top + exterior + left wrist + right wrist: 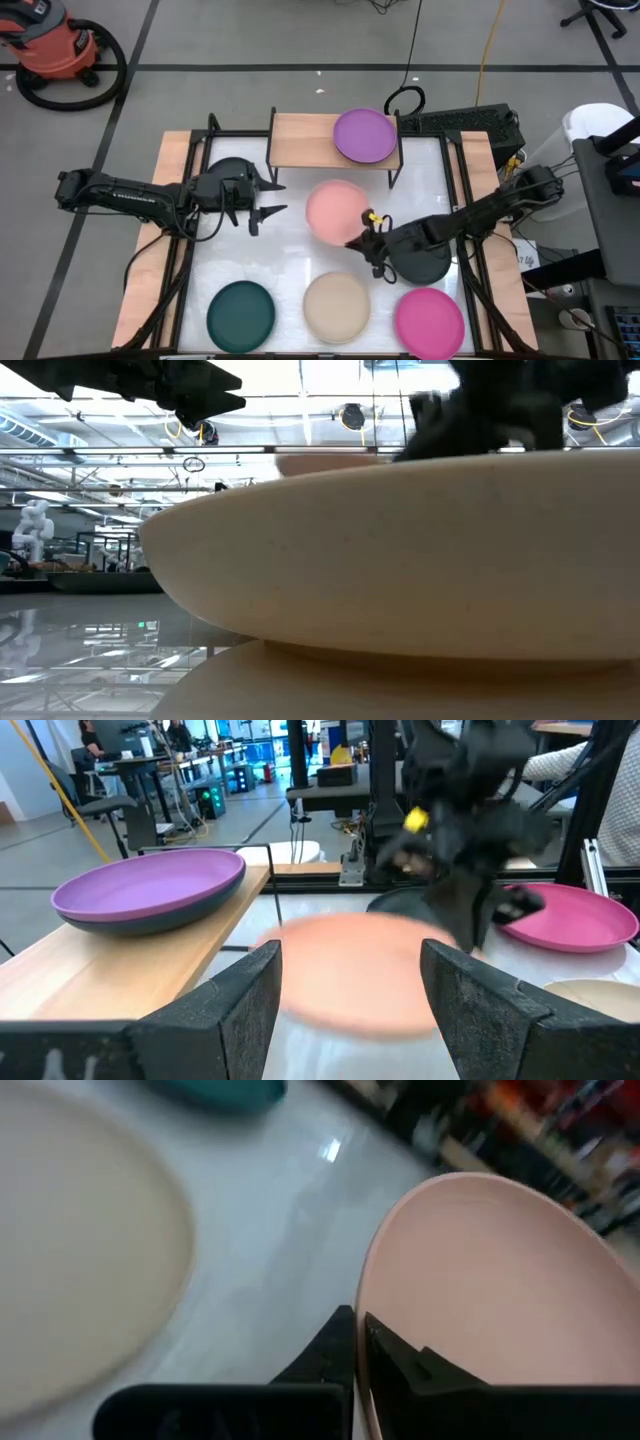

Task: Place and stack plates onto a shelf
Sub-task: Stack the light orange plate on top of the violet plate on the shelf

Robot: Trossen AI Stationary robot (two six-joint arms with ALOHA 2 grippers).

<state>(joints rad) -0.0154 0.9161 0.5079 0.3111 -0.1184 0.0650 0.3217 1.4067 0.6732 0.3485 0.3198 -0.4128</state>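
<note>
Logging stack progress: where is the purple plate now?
High view: the purple plate sits on the shelf's right half, atop a dark plate, behind the pink plate.

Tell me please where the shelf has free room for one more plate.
The shelf's left half is bare wood, beside the purple plate stacked on a dark one at its right. The right gripper grips the salmon plate just before the shelf, so that stretch is crowded.

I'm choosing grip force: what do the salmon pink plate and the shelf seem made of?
Salmon pink plate: probably moulded plastic or matte-glazed ceramic; even colour, dull sheen, thin rim, clamped in the right gripper. Shelf: light wood top with visible grain, on thin black legs, probably metal.
</note>
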